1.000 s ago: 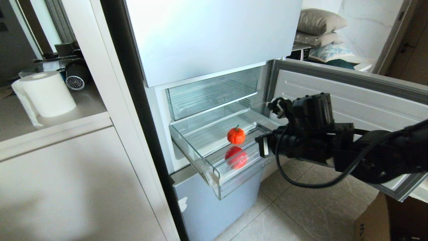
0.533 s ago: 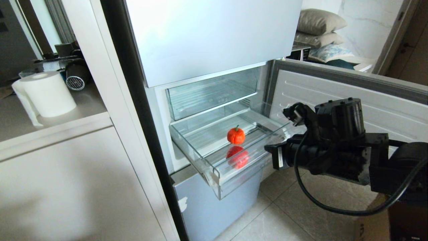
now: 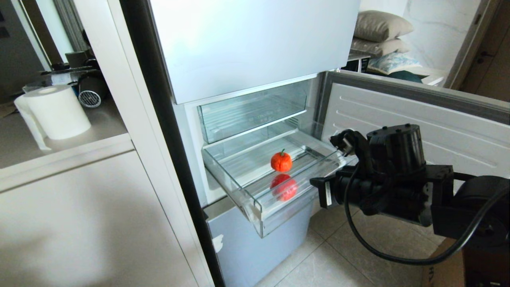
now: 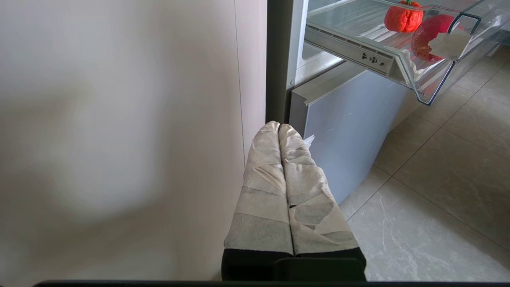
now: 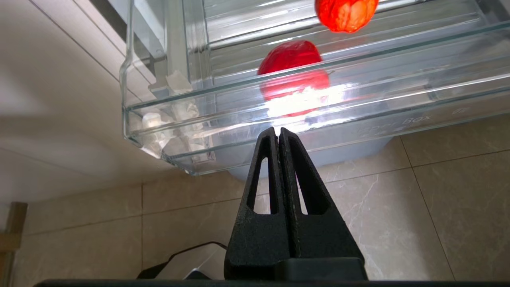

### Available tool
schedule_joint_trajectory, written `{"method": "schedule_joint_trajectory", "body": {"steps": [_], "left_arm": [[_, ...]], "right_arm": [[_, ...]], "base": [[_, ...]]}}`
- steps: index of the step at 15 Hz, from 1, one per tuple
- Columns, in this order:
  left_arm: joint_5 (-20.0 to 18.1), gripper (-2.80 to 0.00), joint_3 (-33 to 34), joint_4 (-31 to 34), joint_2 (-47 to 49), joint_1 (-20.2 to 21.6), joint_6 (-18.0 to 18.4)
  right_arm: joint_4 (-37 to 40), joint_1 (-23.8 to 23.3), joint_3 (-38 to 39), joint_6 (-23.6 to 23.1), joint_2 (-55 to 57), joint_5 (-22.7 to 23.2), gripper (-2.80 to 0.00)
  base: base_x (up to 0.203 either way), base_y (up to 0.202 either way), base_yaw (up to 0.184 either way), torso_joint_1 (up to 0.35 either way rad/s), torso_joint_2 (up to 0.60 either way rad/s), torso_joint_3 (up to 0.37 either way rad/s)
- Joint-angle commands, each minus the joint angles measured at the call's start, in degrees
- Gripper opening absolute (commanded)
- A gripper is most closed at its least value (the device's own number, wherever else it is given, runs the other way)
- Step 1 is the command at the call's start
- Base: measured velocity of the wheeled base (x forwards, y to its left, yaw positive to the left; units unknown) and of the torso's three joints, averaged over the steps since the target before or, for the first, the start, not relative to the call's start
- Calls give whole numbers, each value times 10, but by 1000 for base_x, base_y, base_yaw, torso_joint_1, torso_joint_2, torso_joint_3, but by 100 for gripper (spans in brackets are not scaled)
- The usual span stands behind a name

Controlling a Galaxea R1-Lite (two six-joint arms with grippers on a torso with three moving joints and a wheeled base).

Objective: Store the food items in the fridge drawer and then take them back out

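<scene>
One food item [image 3: 281, 161] is an orange-red wrinkled round fruit with a green stem. It lies in the middle of the pulled-out clear fridge drawer [image 3: 255, 209], and a second, red round food item lies behind the clear front. My right gripper [image 3: 315, 185] hangs level just off the drawer's right front corner, shut and empty. In the right wrist view its black fingertips [image 5: 277, 130] sit close before the drawer front [image 5: 358, 115], with the food items [image 5: 346, 14] beyond. My left gripper [image 4: 278, 126] is shut and parked low beside the cabinet, where the drawer [image 4: 398, 63] and food items [image 4: 403, 18] show higher up.
A second clear drawer [image 3: 251, 111] sits shut above. The open fridge door [image 3: 418, 107] stands behind my right arm. A grey lower drawer front [image 3: 255, 247] is below, over tiled floor [image 3: 358, 255]. A paper roll [image 3: 55, 111] stands on the left counter. A cardboard box [image 3: 446, 267] is near right.
My right arm has drawn back to the right and dropped lower, off the drawer's right rim to its front corner, gripper still shut. The orange-red food item and drawer have not moved.
</scene>
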Motion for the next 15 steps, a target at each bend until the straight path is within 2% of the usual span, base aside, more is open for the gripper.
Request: {"method": "schedule_joint_trajectory", "body": {"steps": [1, 10, 15], "left_arm": [[0, -280, 0, 0, 1, 0, 0], [0, -280, 0, 0, 1, 0, 0], [0, -280, 0, 0, 1, 0, 0]], "right_arm": [[-1, 3, 1, 0, -2, -1, -280], [3, 18, 24, 0, 4, 0, -280], [11, 18, 11, 0, 56, -2, -280]], "base": [[0, 0, 0, 0, 0, 0], [0, 0, 0, 0, 0, 0], [0, 0, 0, 0, 0, 0]]}}
